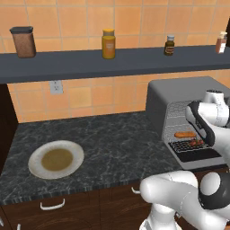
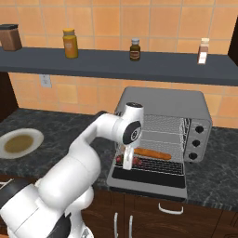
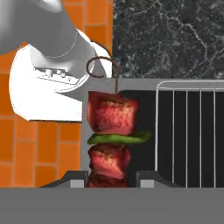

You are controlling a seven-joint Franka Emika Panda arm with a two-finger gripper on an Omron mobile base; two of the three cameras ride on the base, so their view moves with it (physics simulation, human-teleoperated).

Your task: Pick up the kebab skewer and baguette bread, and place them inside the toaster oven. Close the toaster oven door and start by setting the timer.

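Gripper: the gripper is seen closed on the kebab skewer, its two dark finger tips pressed against the lowest meat chunk from either side. In the right base view the gripper is lowered at the left front of the toaster oven.
Kebab skewer: held in the gripper, over the front edge of the wire rack; red meat chunks and a green slice are threaded on it, with a wire loop at its far end. In the left base view the kebab skewer is seen low at the oven mouth.
Baguette bread: the baguette bread is laid on the wire rack inside the toaster oven, behind and just beside the skewer; also seen in the left base view.
Toaster oven door: the toaster oven door is folded down flat in front of the oven, fully open.
Control panel: three round knobs are stacked on the right side of the oven.
Plate: a plate is set on the dark counter, well apart from the oven, to its left.
Shelf: four jars and bottles are lined up on the shelf above.
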